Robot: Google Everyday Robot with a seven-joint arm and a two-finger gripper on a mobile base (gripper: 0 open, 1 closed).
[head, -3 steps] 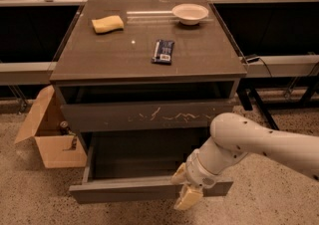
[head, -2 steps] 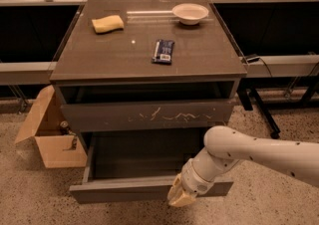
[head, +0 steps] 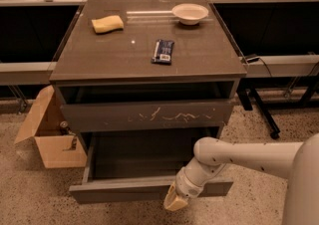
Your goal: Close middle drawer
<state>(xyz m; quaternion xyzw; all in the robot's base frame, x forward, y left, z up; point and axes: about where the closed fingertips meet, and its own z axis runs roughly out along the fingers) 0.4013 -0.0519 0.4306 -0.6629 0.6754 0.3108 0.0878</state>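
The middle drawer (head: 119, 189) is the lower, plain-fronted one, and it stands pulled far out of the dark cabinet (head: 149, 59) with its inside showing empty. Above it, the drawer with white scratches (head: 149, 115) is pulled out slightly. My gripper (head: 175, 199), with pale yellow tips, is at the outer face of the middle drawer's front, right of its centre, and hangs just below the front's lower edge. The white arm (head: 239, 157) reaches in from the right.
On the cabinet top lie a yellow sponge (head: 107, 23), a white bowl (head: 190, 13) and a dark snack packet (head: 163, 51). An open cardboard box (head: 47, 134) stands on the floor left of the cabinet. Table legs and a cable (head: 261, 109) are to the right.
My gripper has moved left and a little down along the middle drawer's front, with the arm stretching further left. The drawer stands as far out as before.
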